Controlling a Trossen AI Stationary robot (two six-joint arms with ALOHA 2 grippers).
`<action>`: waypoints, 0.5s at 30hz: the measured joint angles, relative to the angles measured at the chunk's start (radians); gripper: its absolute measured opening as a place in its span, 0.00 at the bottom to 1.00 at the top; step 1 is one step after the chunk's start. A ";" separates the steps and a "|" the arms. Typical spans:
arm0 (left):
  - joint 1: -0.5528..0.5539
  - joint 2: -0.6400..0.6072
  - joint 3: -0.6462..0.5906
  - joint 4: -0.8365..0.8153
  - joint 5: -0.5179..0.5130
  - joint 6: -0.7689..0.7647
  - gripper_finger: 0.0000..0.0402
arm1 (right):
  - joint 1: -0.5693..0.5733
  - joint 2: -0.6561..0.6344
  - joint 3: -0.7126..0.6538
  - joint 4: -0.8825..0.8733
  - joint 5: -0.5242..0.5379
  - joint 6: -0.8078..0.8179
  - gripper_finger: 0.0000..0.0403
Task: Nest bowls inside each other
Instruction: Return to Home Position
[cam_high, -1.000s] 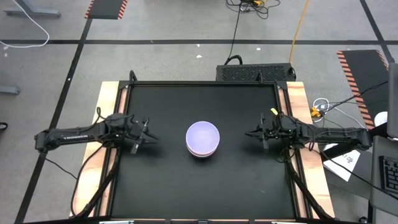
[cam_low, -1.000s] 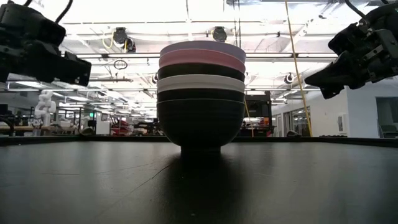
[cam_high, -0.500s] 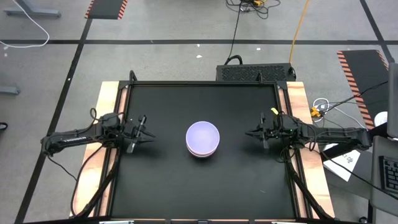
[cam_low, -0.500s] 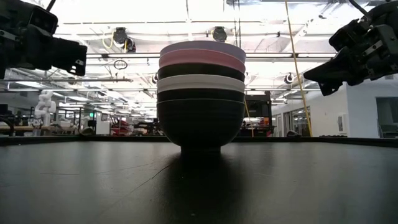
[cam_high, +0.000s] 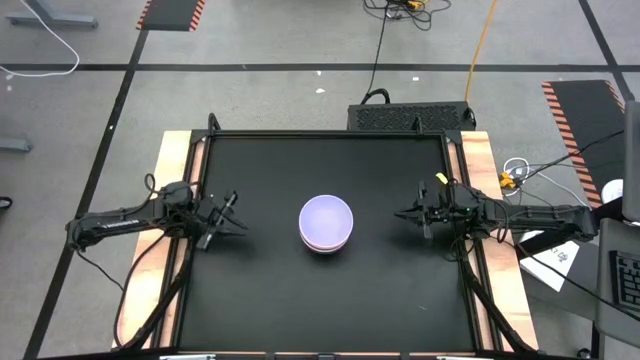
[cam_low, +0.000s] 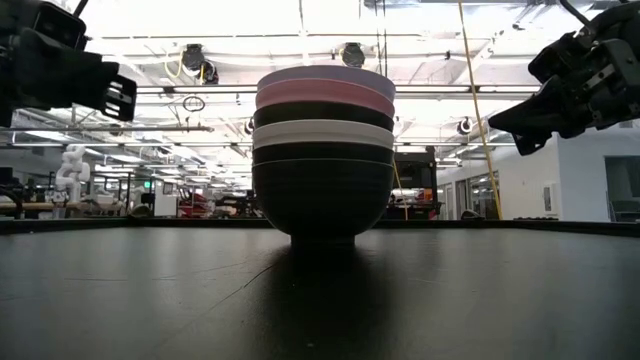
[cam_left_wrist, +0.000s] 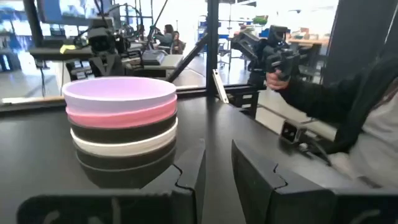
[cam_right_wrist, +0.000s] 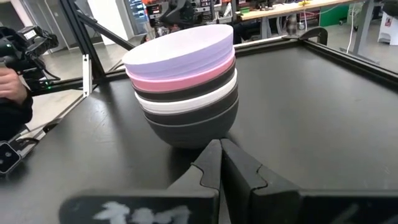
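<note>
Six bowls stand nested in one stack at the table's middle: lavender on top, then pink, black, white and two black; the bottom black bowl rests on the mat by its foot. The stack also shows in both wrist views. My left gripper hovers left of the stack, well apart from it, open by a narrow gap. My right gripper hovers right of the stack, shut and empty. Both hang above the table.
The black mat lies in a raised black frame with wooden strips at the left and right edges. A black box sits past the far edge. A person with a hand controller stands at the table's near side.
My left gripper has drawn back toward the table's left edge, away from the stack of bowls. The stack has stayed where it was.
</note>
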 joint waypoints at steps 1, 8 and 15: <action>0.000 0.000 0.000 0.001 0.000 -0.024 0.20 | 0.000 0.000 0.000 0.000 0.000 0.005 0.00; 0.001 0.000 0.000 -0.001 -0.043 -0.072 0.20 | 0.000 0.000 0.000 -0.012 0.002 0.007 0.00; 0.001 0.000 0.000 -0.002 -0.046 -0.069 0.20 | 0.000 0.000 0.000 -0.019 0.003 0.007 0.00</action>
